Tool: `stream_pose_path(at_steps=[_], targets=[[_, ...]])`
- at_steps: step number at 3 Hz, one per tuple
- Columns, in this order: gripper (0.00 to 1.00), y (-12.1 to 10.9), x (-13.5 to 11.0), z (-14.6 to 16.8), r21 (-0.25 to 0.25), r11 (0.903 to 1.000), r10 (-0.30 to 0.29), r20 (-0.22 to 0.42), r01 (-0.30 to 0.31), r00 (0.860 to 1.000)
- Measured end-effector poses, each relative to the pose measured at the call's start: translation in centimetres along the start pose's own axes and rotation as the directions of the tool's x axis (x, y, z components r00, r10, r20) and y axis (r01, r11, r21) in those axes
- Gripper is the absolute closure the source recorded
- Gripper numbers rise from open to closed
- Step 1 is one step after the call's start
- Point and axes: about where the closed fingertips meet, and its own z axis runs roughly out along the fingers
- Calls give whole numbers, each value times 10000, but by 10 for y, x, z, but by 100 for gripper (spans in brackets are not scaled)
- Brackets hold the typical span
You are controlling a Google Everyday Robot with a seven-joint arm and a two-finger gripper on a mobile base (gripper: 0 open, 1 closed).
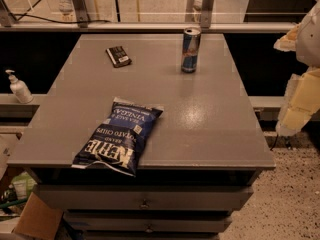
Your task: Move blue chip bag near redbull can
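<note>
Your gripper [301,96] sits at the right edge of the frame, a pale cream and yellow shape hanging off the side of the table [215,124], above the speckled floor. It touches nothing and holds nothing you can see; it is spread wide open.

The blue chip bag [120,136] lies flat in the lower left part of the grey tabletop, well apart from the gripper. It is dark navy and crinkly, its white lettering upside down to you, and its lower end reaches the front edge of the table.

The redbull can [190,50] stands upright in the upper middle of the frame, well apart from the bag. A small black packet [118,56] lies flat toward the upper left.

Under the tabletop you see closed drawers [145,196]; their contents are hidden. A pump bottle [19,87] stands at the left edge.
</note>
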Motion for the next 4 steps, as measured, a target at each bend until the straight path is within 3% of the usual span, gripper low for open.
stream_pose_path(at_steps=[1,2,3,4], targets=[[0,0,0,0,2,10000,0,2,0,10000],[0,8,-15,3,-18,10000,-43,671,44,9977],[0,27,-45,14,-56,10000,-22,1783,33,9840],[0,49,-80,32,-123,9998,-95,2748,134,9614]])
